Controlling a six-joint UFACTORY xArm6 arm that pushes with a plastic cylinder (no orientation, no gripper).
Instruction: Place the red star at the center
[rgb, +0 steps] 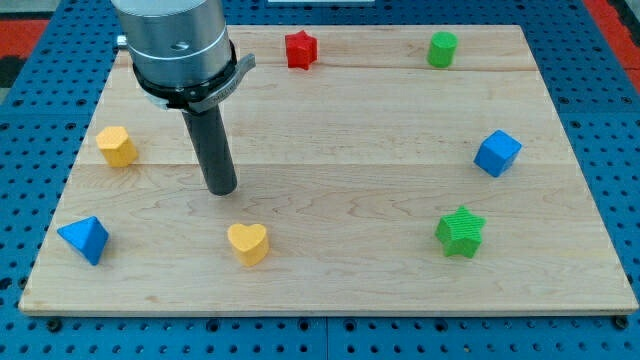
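The red star (300, 49) sits near the view's top edge of the wooden board (340, 150), a little left of the middle. My tip (221, 189) rests on the board in the left half, well below and to the left of the red star, apart from it. The tip stands above the yellow heart (248, 242) and to the right of the yellow block (117, 146), touching neither.
A green cylinder (442, 48) is at the top right. A blue cube (497, 153) is at the right. A green star (460, 232) is at the lower right. A blue pyramid-like block (84, 239) is at the lower left.
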